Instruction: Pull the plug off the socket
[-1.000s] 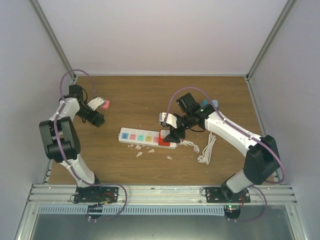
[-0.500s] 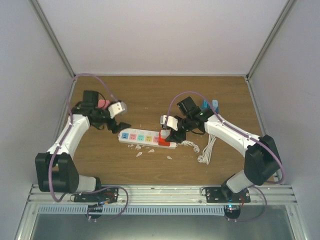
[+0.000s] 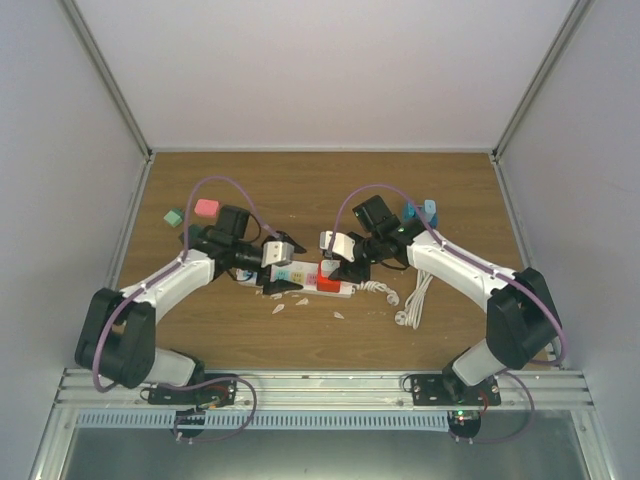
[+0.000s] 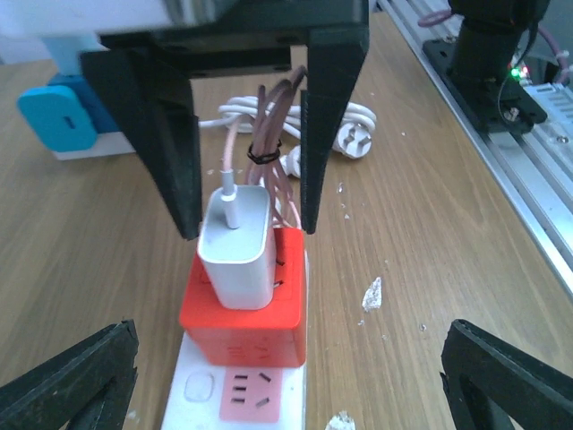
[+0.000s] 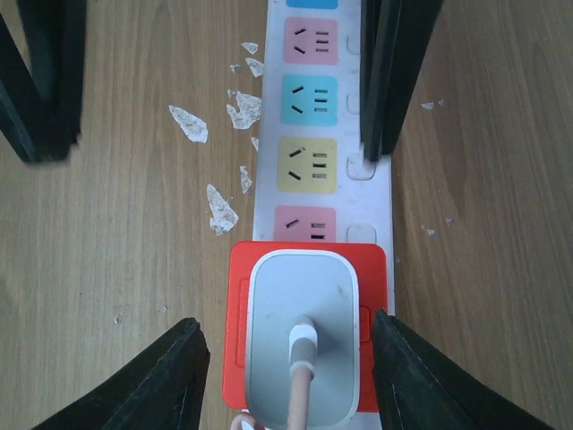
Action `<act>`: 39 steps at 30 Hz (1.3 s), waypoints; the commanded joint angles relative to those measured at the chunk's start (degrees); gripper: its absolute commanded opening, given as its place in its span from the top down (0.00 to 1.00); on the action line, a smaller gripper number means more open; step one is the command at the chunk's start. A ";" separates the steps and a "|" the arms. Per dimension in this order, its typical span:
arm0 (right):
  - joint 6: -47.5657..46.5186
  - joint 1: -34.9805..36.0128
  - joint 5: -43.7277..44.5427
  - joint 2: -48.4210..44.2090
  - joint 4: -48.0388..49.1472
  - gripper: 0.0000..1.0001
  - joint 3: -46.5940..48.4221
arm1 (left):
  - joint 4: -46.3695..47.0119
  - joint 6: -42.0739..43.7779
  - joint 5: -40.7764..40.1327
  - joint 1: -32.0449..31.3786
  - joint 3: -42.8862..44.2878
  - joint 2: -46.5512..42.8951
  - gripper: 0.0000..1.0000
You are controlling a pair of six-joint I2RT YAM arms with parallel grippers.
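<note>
Now the white plug (image 5: 303,336) is seated in the red adapter (image 5: 235,296) on the power strip (image 5: 311,98), flanked by the right gripper (image 5: 286,345), half open and empty; its sides should be clamped squarely, the strip pinned by the wide open, empty left gripper (image 4: 288,340), and the pull kept straight

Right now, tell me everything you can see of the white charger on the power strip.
The white charger is a smooth, rounded plastic block. It stands upright, plugged into a red adapter at the right end of the power strip. A pinkish cable leaves its top. The right tool straddles it, open, not yet closed on it.
</note>
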 commanded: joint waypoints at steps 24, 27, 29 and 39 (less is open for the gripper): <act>1.11 1.14 1.28 1.03 3.41 0.69 0.59 | 3.61 -0.78 -13.43 -8.65 8.97 16.53 0.41; 1.25 1.11 1.42 0.28 3.55 0.74 0.67 | 2.87 -0.45 -13.51 -8.69 9.28 16.76 0.49; 1.56 1.09 1.25 -0.33 4.03 0.76 0.72 | 2.45 -0.21 -13.90 -8.78 9.21 16.68 0.53; 4.06 1.11 -3.56 -2.57 5.83 0.87 1.83 | 0.49 1.14 -17.54 -8.91 8.68 17.45 0.70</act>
